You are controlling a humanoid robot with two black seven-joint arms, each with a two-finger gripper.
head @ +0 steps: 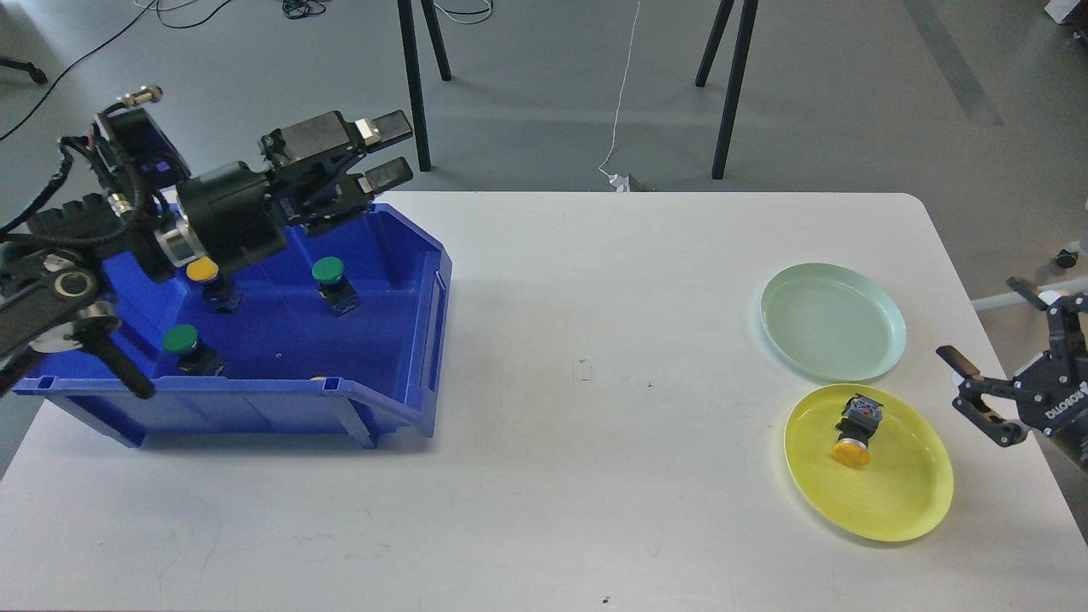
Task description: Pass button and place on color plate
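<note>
A yellow-capped button (854, 429) lies tipped over on the yellow plate (901, 497) at the right front of the table. My right gripper (980, 320) is open and empty, to the right of the plate and clear of it. My left gripper (388, 151) is open and empty, held above the back rim of the blue bin (391, 404). In the bin stand a yellow button (204, 272) and two green buttons (327, 272) (180, 340).
A pale green plate (833, 323) sits just behind the yellow plate. The white table (595, 442) is bare between the bin and the plates. My left arm hangs over the bin's left half. Black stand legs are on the floor beyond the table.
</note>
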